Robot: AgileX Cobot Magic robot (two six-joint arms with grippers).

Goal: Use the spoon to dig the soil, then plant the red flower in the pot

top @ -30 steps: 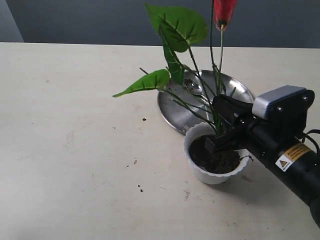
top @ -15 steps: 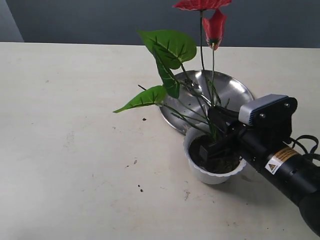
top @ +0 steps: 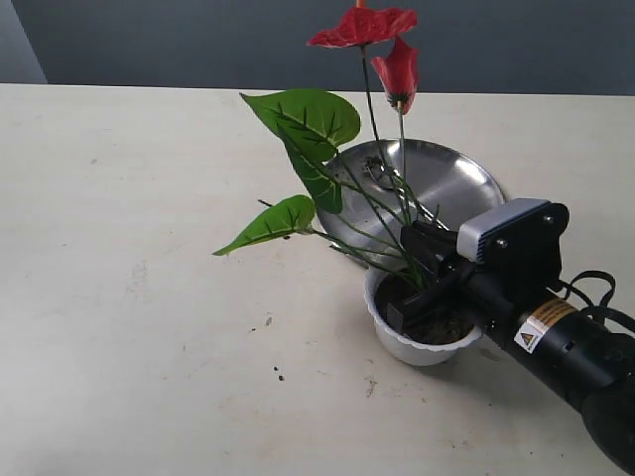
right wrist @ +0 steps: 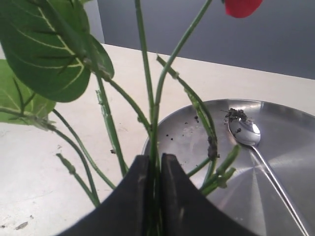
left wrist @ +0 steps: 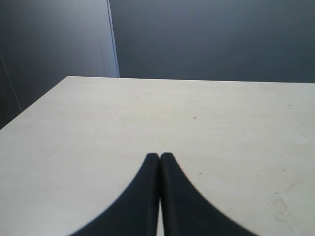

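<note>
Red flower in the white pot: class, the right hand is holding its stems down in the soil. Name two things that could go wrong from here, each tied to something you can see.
1. The red flower leans left, its blooms and leaves high above the small pot. Once the right hand lets go, it may topple.
2. That hand sits above the soil, gripping the stems. Pulling away could drag the stems up or tip the pot.

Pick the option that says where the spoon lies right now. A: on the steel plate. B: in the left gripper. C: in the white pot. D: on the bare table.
A: the spoon lies on the steel plate, its bowl smeared with soil, while the right gripper pinches the red flower stems.
</note>
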